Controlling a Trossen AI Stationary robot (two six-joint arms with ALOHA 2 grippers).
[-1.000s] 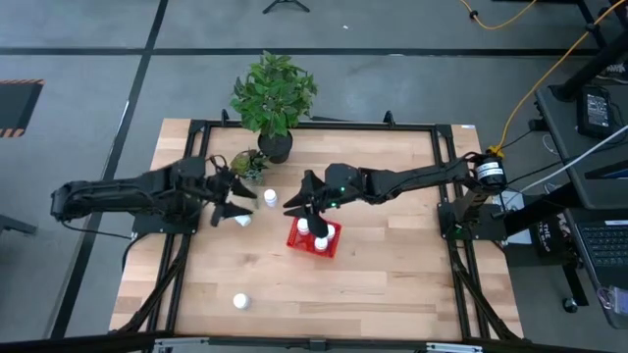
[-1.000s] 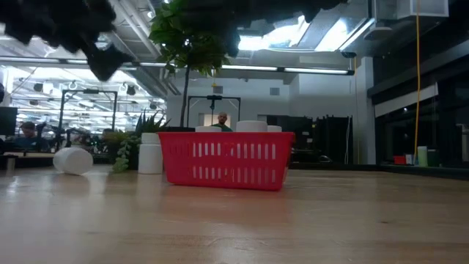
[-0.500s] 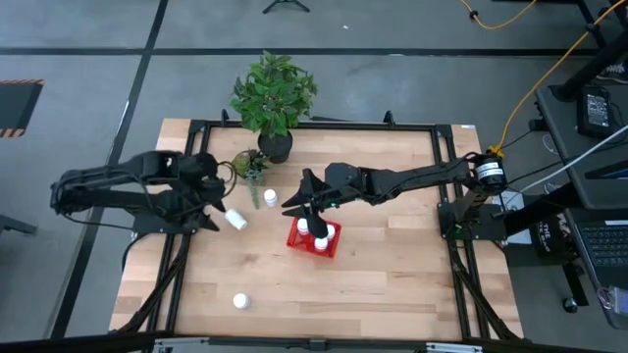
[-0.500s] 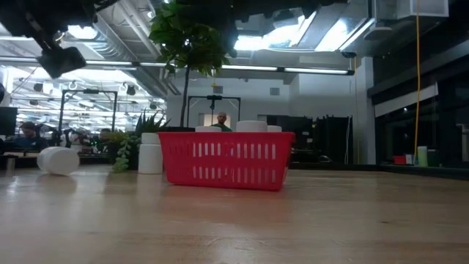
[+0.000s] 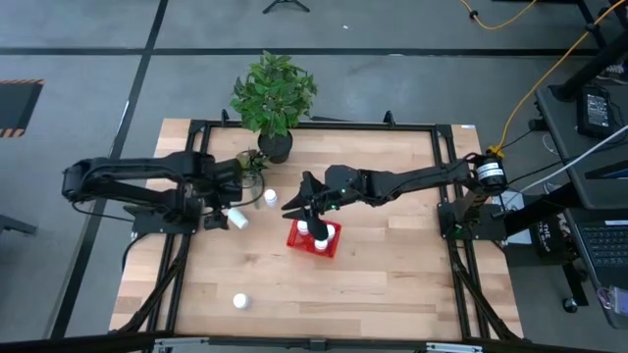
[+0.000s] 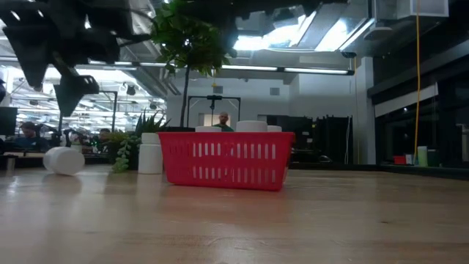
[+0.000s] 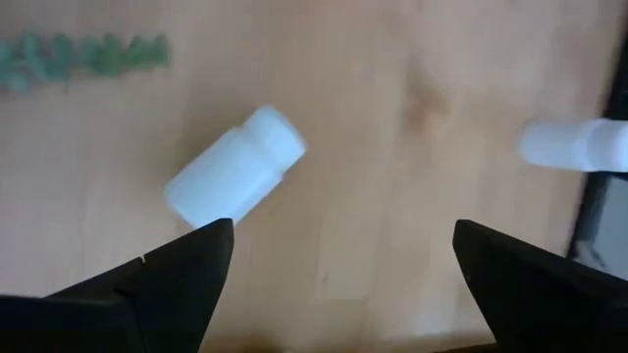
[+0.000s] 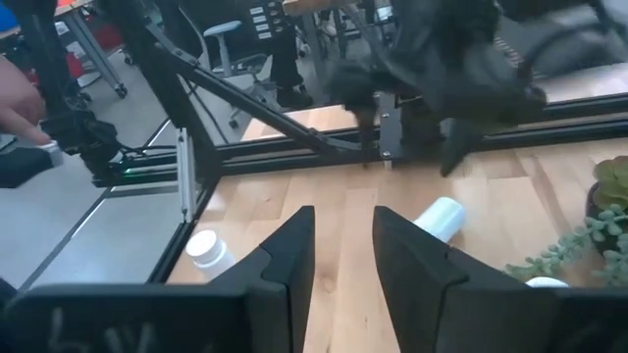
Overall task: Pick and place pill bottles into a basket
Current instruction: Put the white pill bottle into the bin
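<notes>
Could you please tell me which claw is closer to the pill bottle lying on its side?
Left. The left claw hangs open just beside the toppled bottle, not touching it. The right claw hovers farther off, over the red basket.

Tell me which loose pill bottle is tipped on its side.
The bottle by the left tool, lying flat. The bottle near the plant pot and the one at the table's front stand upright.

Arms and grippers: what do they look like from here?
Both arms are dark and jointed. The right arm has a silver-and-orange ring near its base. The left gripper has black wedge-shaped jaws; the right gripper has dark, flat-faced jaws.
</notes>
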